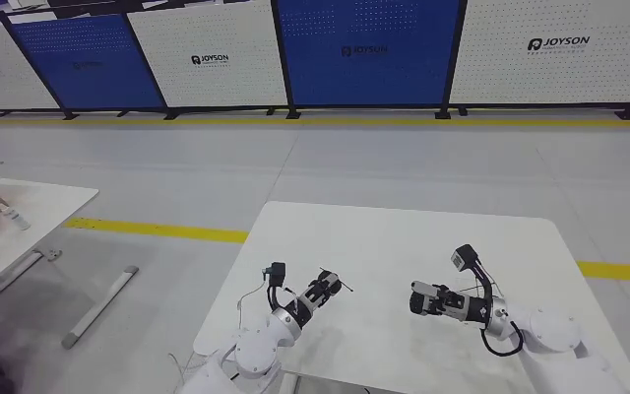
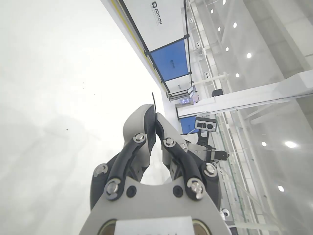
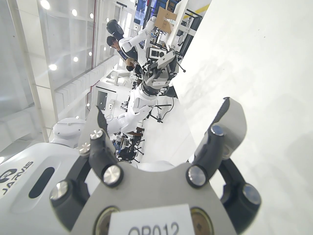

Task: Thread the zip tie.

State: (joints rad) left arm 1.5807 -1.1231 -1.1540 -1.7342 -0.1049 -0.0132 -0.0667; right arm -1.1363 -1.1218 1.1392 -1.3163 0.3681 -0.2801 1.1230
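The threading looks barely begun. The left end effector is clenched on the zip tie, and that pickup is the only part I would count as done. In the left wrist view its two fingers press together on the thin black strip, with a short stub poking out past the tips. The strip sticks out on both sides of the fingers, so both ends are free. No loop shows anywhere, so by my reading the tail has not yet gone through the head.

The tie sits over the near left part of the white worktop, held clear of anything else.

The right end effector is released and holds nothing. Its own wrist view shows the two fingers spread wide with the other arm, the floor and only part of the worktop between them. It is to the right of the left one and well apart from it, pointing toward it. From that view the zip tie appears as a small dark stick jutting from the far end effector.

What is left, I judge, is nearly everything: bring the two together, have the right one take a free end, and feed it through.

Count: one zip tie, two end effectors, one worktop.
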